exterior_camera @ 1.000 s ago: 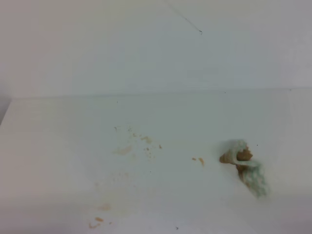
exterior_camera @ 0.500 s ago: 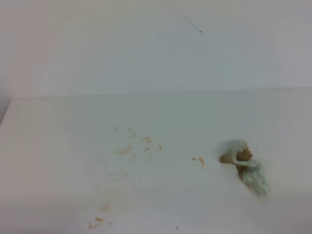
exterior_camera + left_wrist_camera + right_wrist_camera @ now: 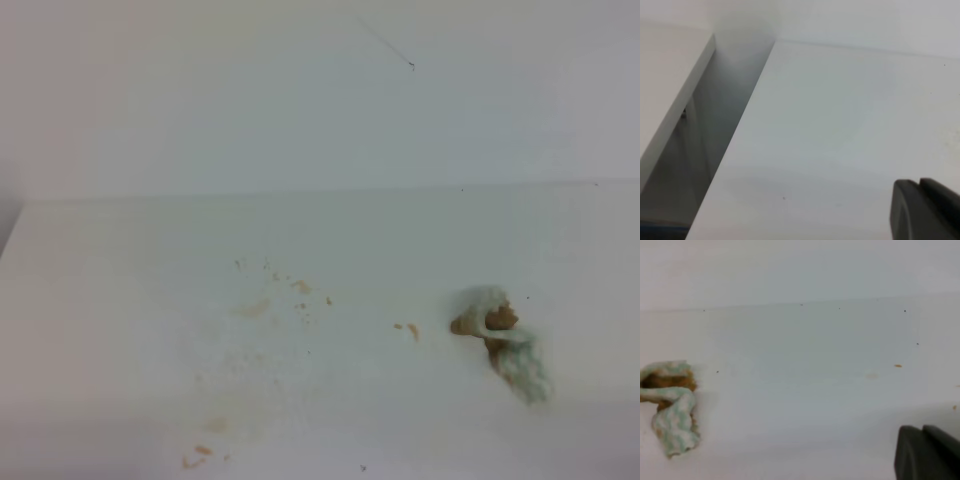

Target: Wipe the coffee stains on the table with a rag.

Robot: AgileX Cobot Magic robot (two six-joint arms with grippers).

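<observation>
The rag (image 3: 498, 338) is lying crumpled on the right of the table (image 3: 420, 240), its brown patches showing, with coffee stains (image 3: 255, 308) scattering faintly well apart to its left. Only a dark corner of the left gripper (image 3: 926, 210) and of the right gripper (image 3: 927, 452) is showing, so their jaw positions cannot be told.

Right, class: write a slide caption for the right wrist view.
Stained rag lies crumpled on the white table, left of the right gripper.

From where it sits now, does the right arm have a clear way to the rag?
Probably yes. In the right wrist view the rag lies alone on the bare table, nothing standing between it and the right gripper at the frame's corner.
</observation>
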